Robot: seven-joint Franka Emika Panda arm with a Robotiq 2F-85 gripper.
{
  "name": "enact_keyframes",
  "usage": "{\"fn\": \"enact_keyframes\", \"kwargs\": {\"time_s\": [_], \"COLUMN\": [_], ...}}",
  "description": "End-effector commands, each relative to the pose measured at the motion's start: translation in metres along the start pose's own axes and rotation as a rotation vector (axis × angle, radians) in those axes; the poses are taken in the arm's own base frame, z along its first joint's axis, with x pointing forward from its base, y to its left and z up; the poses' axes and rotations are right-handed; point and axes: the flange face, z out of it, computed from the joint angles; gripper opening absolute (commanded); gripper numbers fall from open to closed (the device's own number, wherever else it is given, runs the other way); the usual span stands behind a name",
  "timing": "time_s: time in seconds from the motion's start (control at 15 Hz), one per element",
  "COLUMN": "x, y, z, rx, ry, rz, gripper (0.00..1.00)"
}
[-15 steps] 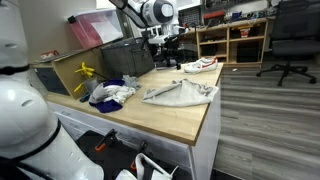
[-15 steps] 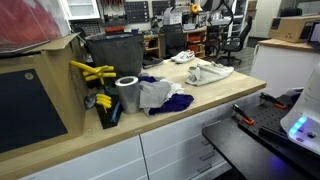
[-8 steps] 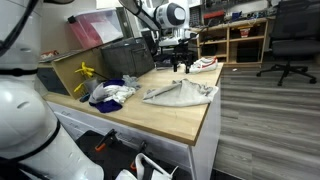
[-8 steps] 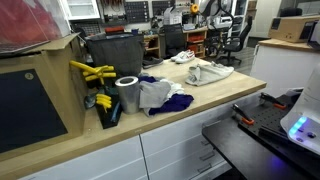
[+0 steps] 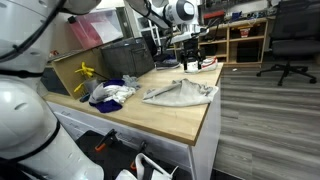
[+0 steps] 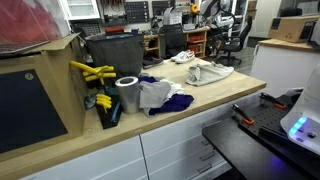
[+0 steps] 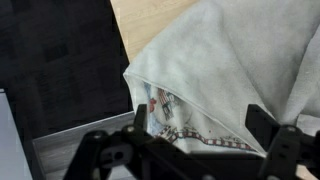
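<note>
Left of the grey towel [image 5: 180,93] sits a heap of clothes [image 5: 108,92]. The towel lies crumpled on the bench [image 5: 170,125], its long axis across the bench and one corner pointing at the heap. We judge nothing grasped yet: the claw [image 5: 191,62] hangs above the towel's far side, jaws apart and empty. A sneaker [image 5: 205,64] lies just beyond the towel.

surface: a light wooden countertop [image 5: 175,118] is shown in both exterior views.
middle: a grey cloth [image 5: 180,93] is spread out, rumpled, close to the open edge.
far end: a white sneaker [image 5: 203,64] is laid just beyond the cloth.
rear: a dark bin [image 5: 125,55] is stood on the wood.
near end: a heap of blue and white clothes [image 5: 110,93] is piled just beside a silver roll [image 6: 127,93], which is stood upright.
</note>
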Motion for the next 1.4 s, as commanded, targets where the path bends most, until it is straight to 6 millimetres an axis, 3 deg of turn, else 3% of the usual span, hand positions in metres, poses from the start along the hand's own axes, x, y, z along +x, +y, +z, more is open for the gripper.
{"fn": "enact_keyframes", "kwargs": {"time_s": [0.0, 0.33, 0.53, 0.87, 1.33], "x": [0.001, 0.002, 0.003, -0.007, -0.039], "y": [0.001, 0.001, -0.004, -0.028, -0.074], "z": [-0.002, -0.004, 0.011, 0.047, 0.111], "rx": [0.0, 0.0, -0.005, 0.013, 0.028], "ry": [0.003, 0.008, 0.011, 0.031, 0.073], "rz": [0.001, 0.001, 0.002, 0.017, -0.009], "gripper": [1.0, 1.0, 1.0, 1.0, 0.98]}}
